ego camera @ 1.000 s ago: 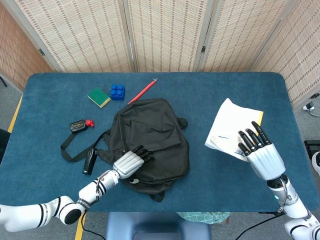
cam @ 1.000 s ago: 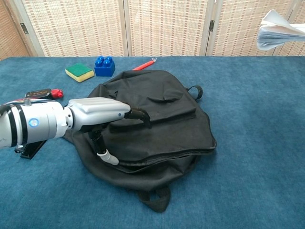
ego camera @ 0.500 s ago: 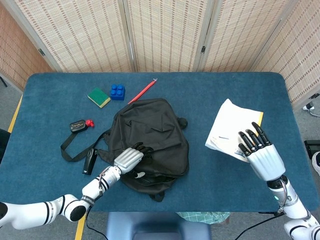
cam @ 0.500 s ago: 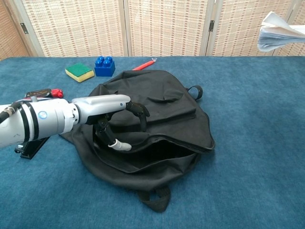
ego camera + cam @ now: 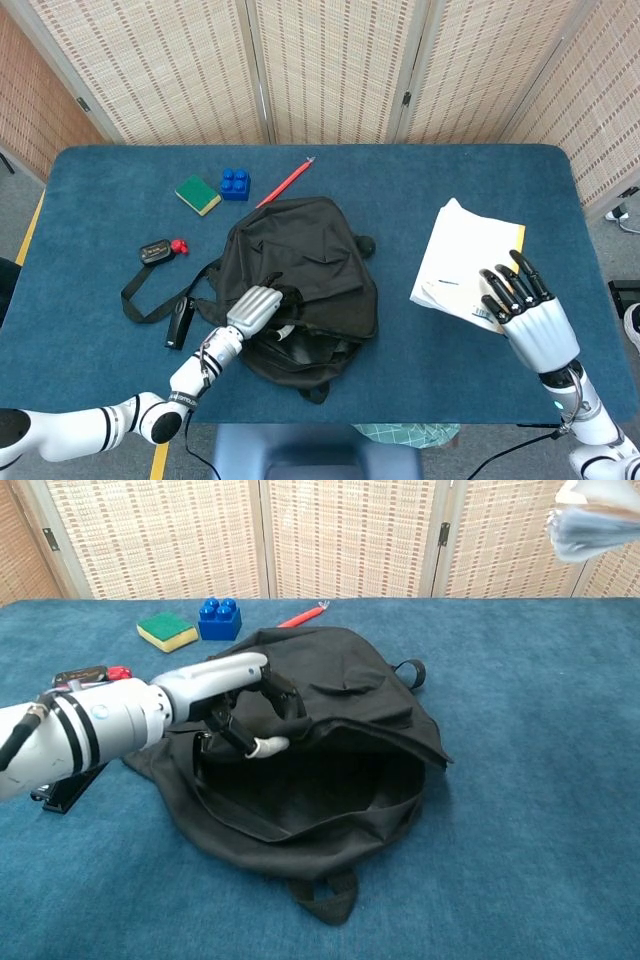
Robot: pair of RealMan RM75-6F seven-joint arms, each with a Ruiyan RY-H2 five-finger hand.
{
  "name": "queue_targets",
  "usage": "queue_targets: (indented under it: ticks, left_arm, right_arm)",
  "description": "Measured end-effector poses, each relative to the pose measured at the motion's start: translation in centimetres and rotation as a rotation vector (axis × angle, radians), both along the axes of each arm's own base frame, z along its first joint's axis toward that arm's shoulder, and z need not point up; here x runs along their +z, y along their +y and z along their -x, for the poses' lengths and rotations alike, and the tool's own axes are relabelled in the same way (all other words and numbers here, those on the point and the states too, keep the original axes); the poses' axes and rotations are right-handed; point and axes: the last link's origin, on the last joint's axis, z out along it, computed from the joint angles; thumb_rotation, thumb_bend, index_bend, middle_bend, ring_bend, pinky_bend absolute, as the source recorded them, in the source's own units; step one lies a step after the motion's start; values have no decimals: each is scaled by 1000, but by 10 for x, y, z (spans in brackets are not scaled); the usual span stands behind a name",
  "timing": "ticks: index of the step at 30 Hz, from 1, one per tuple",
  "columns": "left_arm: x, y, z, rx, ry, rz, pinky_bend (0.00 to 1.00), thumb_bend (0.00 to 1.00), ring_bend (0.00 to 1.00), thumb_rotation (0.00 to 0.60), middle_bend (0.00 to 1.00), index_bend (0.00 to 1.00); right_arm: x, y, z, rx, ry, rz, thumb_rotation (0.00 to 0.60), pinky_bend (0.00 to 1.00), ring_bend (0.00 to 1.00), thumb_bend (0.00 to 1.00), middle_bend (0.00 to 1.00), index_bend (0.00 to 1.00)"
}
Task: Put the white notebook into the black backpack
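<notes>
The black backpack [image 5: 300, 260] [image 5: 330, 695] lies mid-table with its mouth gaping toward the near edge. My left hand [image 5: 256, 308] [image 5: 225, 705] grips the upper flap of the opening and holds it lifted. The white notebook [image 5: 462, 262] [image 5: 595, 522] is raised off the table at the right, held by my right hand [image 5: 528, 318]. In the chest view only the notebook's blurred edge shows at the top right corner; the right hand itself is out of that frame.
A green sponge [image 5: 198, 195], a blue brick [image 5: 235, 184] and a red pen [image 5: 285, 183] lie behind the backpack. A small black device with a red tip [image 5: 160, 251] and a black stapler sit to the left. Folding screens stand behind the table.
My left hand has pulled the backpack's flap up and back, opening its mouth wide. My right hand with the notebook has shifted slightly upward and nearer.
</notes>
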Motion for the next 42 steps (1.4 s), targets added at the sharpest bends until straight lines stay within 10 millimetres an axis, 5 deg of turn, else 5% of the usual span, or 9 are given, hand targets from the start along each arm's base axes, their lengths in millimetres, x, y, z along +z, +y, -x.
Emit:
queue_targets:
  ticks: [21,30,42]
  left_arm:
    - [57,78,-15,294,-175,-112,22,541,300,600,338,586]
    - [67,92,-18,389,-187,-117,19,542,298,600,338,578]
    - [70,92,-20,407,-213,-95,15,541,296,600,338,576]
  right_arm:
    - [-48,55,-41,224,-133,-436,600,247,375,447,420,771]
    - [-89,38,-57,222,-110,-607,600,248,378,447,420,771]
    - [-158,-18,-89,242,1,-662,600,241,378,447,420,772]
